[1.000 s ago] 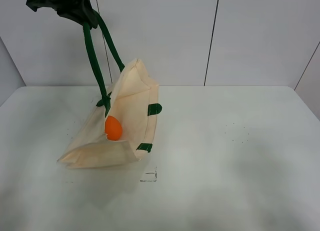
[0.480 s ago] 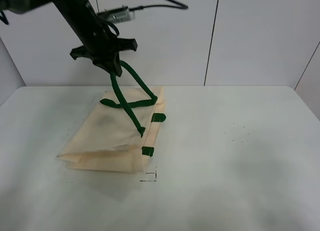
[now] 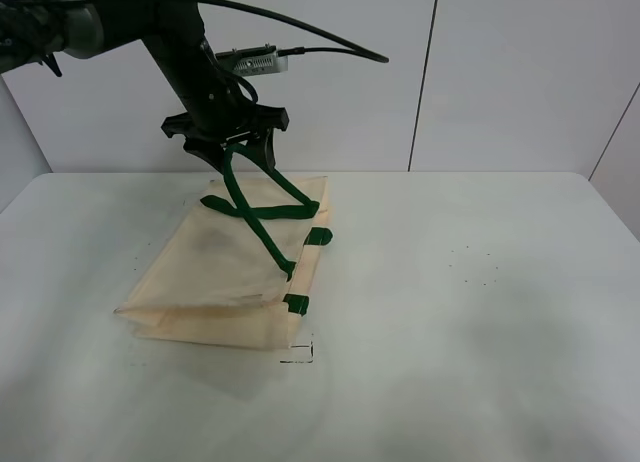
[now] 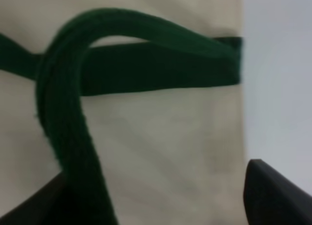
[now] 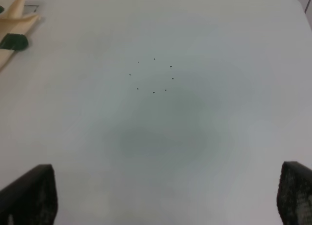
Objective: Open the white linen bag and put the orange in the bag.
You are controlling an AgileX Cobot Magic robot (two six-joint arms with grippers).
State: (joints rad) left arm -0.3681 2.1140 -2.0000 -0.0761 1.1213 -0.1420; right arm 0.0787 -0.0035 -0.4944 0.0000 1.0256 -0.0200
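The white linen bag (image 3: 225, 272) lies flat on the table (image 3: 450, 312), left of the middle. Its dark green strap handles (image 3: 262, 210) rise in a loop to my left gripper (image 3: 232, 142), which hovers over the bag's far end. In the left wrist view the fingers (image 4: 278, 196) stand wide apart over the cloth (image 4: 161, 132), and one strap (image 4: 63, 137) runs up beside one finger. The orange is hidden. My right gripper (image 5: 168, 186) is open and empty over bare table, out of the exterior high view.
A small black square mark (image 3: 297, 353) is on the table by the bag's near corner. A corner of the bag (image 5: 12, 18) with a green tab (image 5: 12, 41) shows in the right wrist view. Small dark specks (image 5: 153, 75) dot the table.
One second ago the left gripper held the bag up by its handles with the orange showing in the mouth. It has come down, the bag has collapsed flat and the orange is hidden.
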